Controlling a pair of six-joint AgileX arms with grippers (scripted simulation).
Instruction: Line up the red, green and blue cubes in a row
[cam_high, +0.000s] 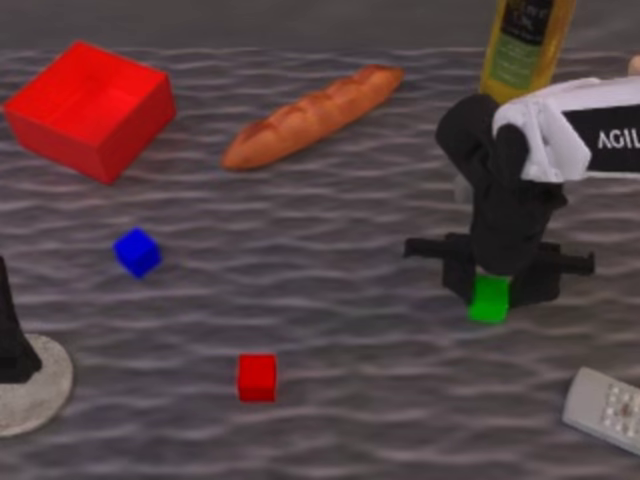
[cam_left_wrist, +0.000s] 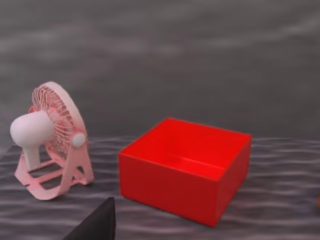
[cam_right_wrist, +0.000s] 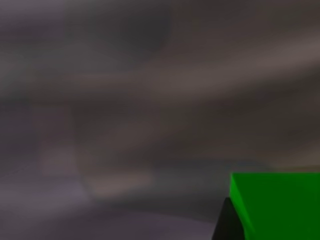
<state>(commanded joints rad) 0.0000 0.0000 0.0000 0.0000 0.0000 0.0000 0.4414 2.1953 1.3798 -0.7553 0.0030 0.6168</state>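
Observation:
The green cube (cam_high: 489, 302) lies at the right of the table, between the fingers of my right gripper (cam_high: 492, 288), which reaches down over it and is shut on it. In the right wrist view the green cube (cam_right_wrist: 275, 205) fills a corner, with one dark fingertip (cam_right_wrist: 226, 225) against its side. Apart from it, the red cube (cam_high: 257, 377) rests near the front middle, while the blue cube (cam_high: 137, 252) sits alone at the left. My left gripper (cam_high: 12, 335) is parked at the left edge and stands open; a single fingertip (cam_left_wrist: 102, 222) shows in its wrist view.
A large red hollow box (cam_high: 90, 105) stands at the back left, a bread loaf (cam_high: 312, 115) at the back middle, a bottle (cam_high: 525, 45) at the back right. A remote (cam_high: 608, 408) lies front right, a grey disc (cam_high: 35, 385) front left. A pink fan (cam_left_wrist: 50, 142) is beside the box.

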